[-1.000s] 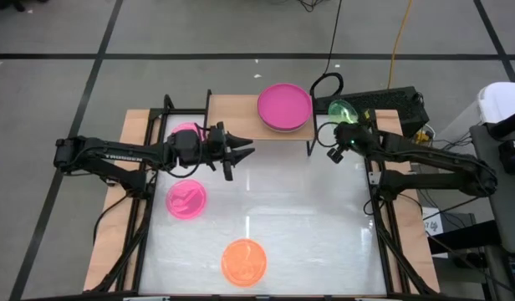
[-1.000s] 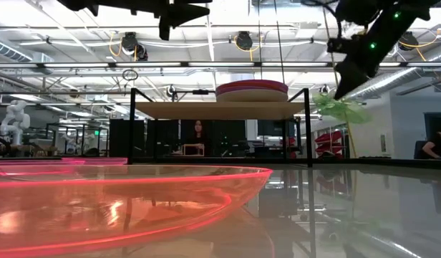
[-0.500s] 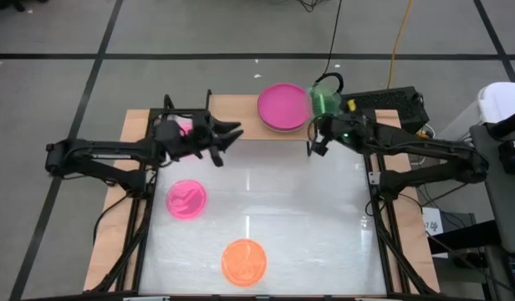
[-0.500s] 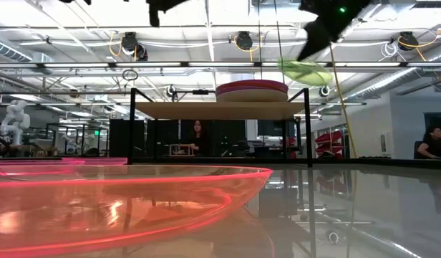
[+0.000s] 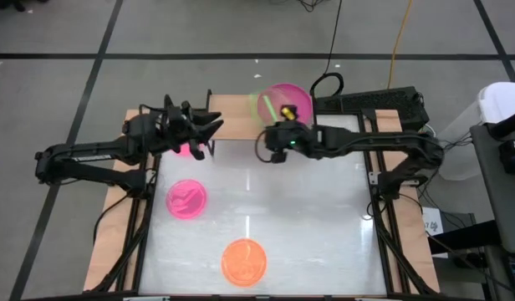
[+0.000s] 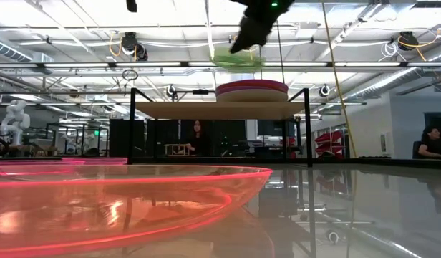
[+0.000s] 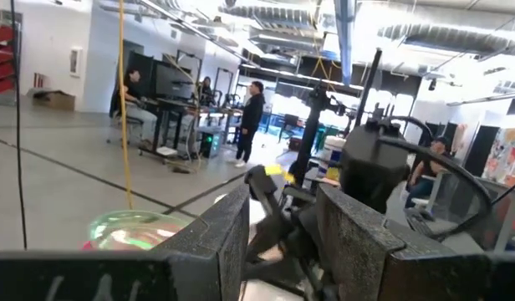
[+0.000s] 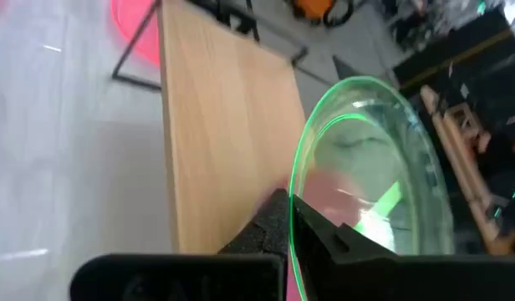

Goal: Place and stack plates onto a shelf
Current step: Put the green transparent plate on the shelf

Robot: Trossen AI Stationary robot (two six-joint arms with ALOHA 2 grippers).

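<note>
My right gripper (image 5: 272,119) is shut on a small translucent green plate (image 5: 262,103), held above the light-wood shelf (image 5: 234,117), just left of the stack of large plates (image 5: 289,102) with a magenta one on top. In the low view the green plate (image 6: 238,59) hovers above that stack (image 6: 251,89). My left gripper (image 5: 212,127) is open, high up near the shelf's left end, over a pink plate (image 5: 189,149) that lies on the table. Another pink plate (image 5: 186,199) and an orange plate (image 5: 243,260) lie flat on the tabletop. My right gripper pinches the green plate by its rim (image 8: 298,219) between the two fingers, only the edge nearest the wrist. The fingers reach toward the table's far edge. The plate is lifted clear above the shelf board (image 8: 224,125), roughly level with a slight tilt.
The shelf's thin black legs (image 5: 308,149) stand near the table's far edge. The shelf's left half is bare wood. A black cable loop (image 5: 326,84) and a dark box (image 5: 383,102) sit to the right of the shelf. People show in the room beyond (image 7: 251,117).
My right gripper has carried the green plate up from beside the shelf's right end and leftward across the plate stack, to over the shelf's middle, levelling the plate. My left gripper has drawn back toward the table's left and far edge and risen.
</note>
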